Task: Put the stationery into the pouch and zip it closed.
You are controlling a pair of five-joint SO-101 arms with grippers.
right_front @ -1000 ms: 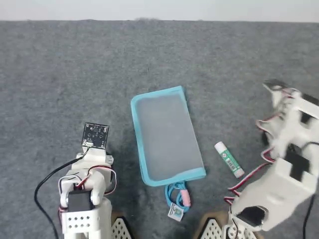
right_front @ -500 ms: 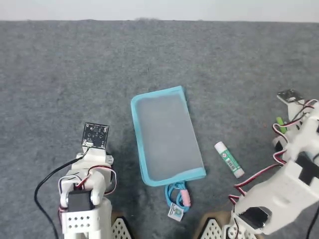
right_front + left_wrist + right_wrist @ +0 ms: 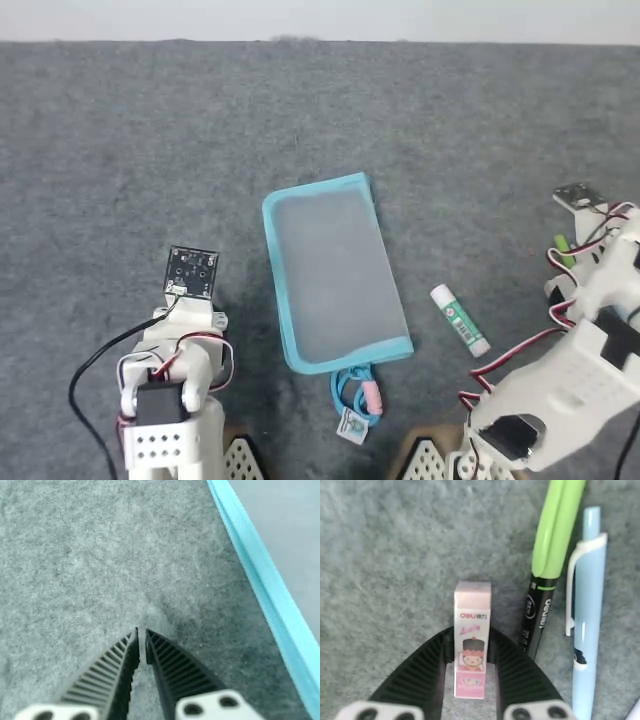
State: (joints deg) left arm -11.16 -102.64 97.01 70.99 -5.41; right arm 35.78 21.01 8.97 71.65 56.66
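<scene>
Grey, felt-like cloth across the whole table [image 3: 140, 140], fuzzy and faintly mottled, darker in small patches. Beyond the far edge, a narrow strip of plain pale wall [image 3: 320, 18]. Soft, even light from above, casting only faint shadows.

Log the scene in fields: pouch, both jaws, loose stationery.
pouch: lying flat, zip state unclear
left jaws: shut, empty, beside the pouch's edge
right jaws: closed on the eraser
beside eraser: green pen, blue pen, both loose
glue stick: lying right of pouch, apart from it
</scene>
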